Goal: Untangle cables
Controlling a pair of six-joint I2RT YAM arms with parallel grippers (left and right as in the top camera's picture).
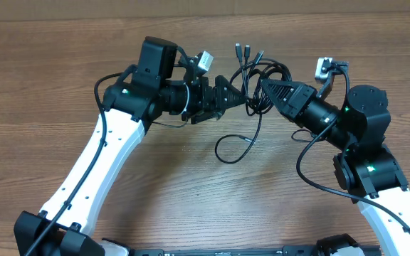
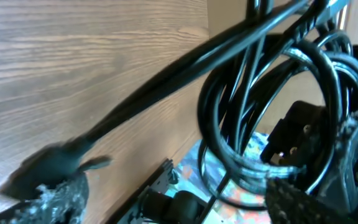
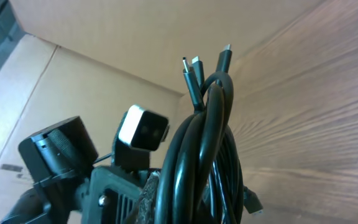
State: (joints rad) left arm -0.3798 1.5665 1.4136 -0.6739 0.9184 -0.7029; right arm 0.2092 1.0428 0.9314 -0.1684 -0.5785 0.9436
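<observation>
Clamping the cables, the right gripper has fingers together. The left gripper stands fingers apart around the loops. Cardboard box print illegible.

Looped black cables, plug ends up, wooden table

I see the cables bunched between my two claws: the left gripper is just beside them on its side, and the right gripper is touching them from the other. The plug ends stick out beyond both claws. A loose loop hangs in the air behind the claws, nearer the arm bases.
</observation>
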